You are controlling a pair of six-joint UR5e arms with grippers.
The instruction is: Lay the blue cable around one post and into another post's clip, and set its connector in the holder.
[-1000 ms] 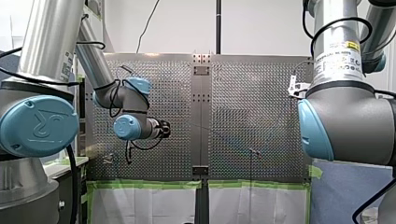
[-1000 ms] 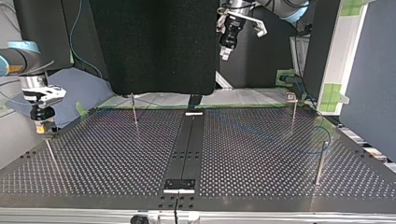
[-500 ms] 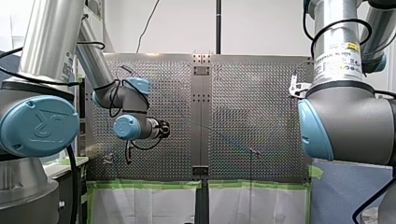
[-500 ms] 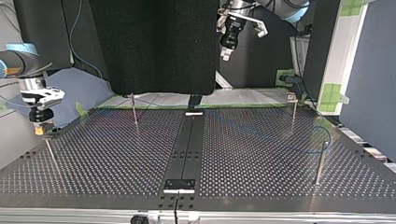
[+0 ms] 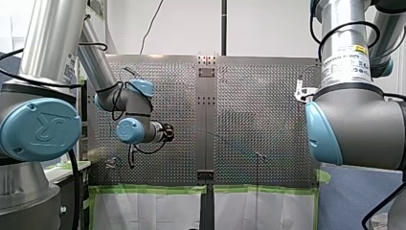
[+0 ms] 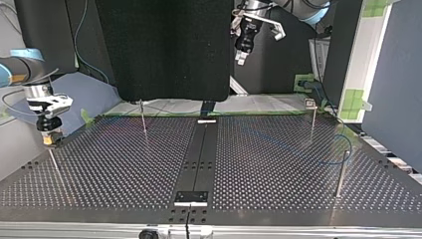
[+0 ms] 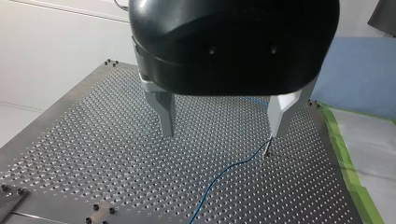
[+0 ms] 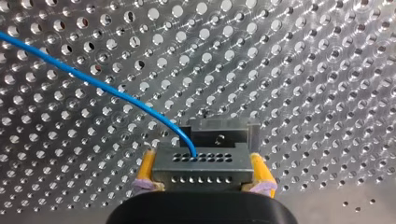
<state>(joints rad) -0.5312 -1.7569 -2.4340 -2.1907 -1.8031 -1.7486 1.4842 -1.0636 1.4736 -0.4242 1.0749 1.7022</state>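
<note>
1. My right gripper (image 8: 202, 156) was clamped on the grey metal connector block (image 8: 210, 175), with its yellow pads (image 8: 146, 169) pressed against the block's two short ends.
2. The thin blue cable (image 8: 93, 81) came out of one of the small holes in the block's upper face. From there it curved away over the perforated metal table (image 8: 303, 70).
3. The small grey metal holder (image 8: 224, 133), with a screw in its face, lay straight ahead of the block and just beyond it. I could not tell whether the two were touching.
4. The block's long axis ran across from pad to pad and lined up with the holder's width. I judged that the coming move needed only a short advance into the holder, with no turn.
5. My right arm was by far the nearer to the holder. My left gripper (image 7: 223, 128) hung high over the table, fingers spread wide and holding nothing.
6. Under that gripper the cable ran along the table up to a thin metal post (image 7: 267, 148). Whether it sat in a clip there was too small to see.
7. By my reckoning the routing was largely laid and seating the connector was what remained.
</note>
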